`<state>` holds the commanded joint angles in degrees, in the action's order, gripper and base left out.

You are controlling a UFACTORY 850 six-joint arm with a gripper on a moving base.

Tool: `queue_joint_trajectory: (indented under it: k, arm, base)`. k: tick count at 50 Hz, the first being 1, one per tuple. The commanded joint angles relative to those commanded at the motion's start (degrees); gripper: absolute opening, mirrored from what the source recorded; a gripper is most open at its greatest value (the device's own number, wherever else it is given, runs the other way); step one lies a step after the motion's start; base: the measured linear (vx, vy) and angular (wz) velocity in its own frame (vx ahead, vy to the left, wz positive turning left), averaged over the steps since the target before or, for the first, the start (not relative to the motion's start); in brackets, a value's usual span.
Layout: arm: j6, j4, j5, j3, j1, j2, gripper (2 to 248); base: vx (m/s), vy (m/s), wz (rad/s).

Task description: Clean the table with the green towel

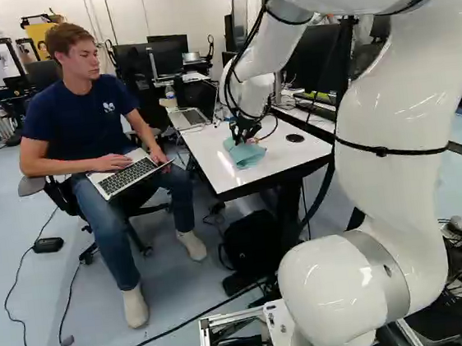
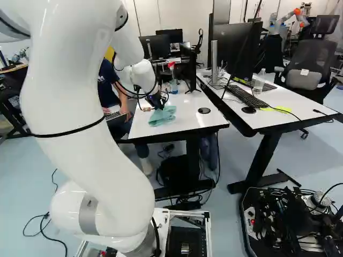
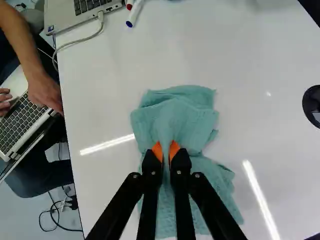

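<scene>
"Where's the green towel (image 3: 175, 117)?"

"On the white table (image 3: 105, 65), bunched up, with one raised fold running between the fingers."

"And the gripper (image 2: 159, 101)?"

"Closed on it. In the wrist view, the orange pads (image 3: 157, 150) pinch that fold from both sides — the rest spreads out loosely ahead of and under them."

"Is the cloth touching the table?"

"Its outer parts lie on the tabletop, yes, rumpled and with uneven edges."

"What's around it?"

"A round black disc (image 2: 204, 110) sits in the tabletop, apart from the towel. Farther along the table there's an open laptop (image 1: 189, 118). By its corner, markers (image 3: 134, 12) lie close together — one has a blue end, another a red one. A pale cable (image 3: 80, 42) curves from the laptop to the table's edge."

"Anything beyond?"

"At the right of the right base view, there's another desk (image 2: 292, 113). It has a black keyboard (image 2: 247, 96) with a dark mouse (image 2: 248, 110) near it, and a large monitor (image 2: 234, 51)."
</scene>
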<state>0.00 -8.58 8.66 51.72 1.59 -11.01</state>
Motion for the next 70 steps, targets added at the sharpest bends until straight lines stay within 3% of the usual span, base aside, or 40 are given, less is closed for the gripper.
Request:
queue_joint_trajectory:
  k: [24, 70]
  arm:
    - [0.00, 0.00, 0.00, -0.38, -0.68, 1.50, 36]
    - [0.00, 0.00, 0.00, -2.18, -6.92, 9.66, 36]
  base:
    - [0.000, 0.000, 0.000]
    - [0.000, 0.000, 0.000]
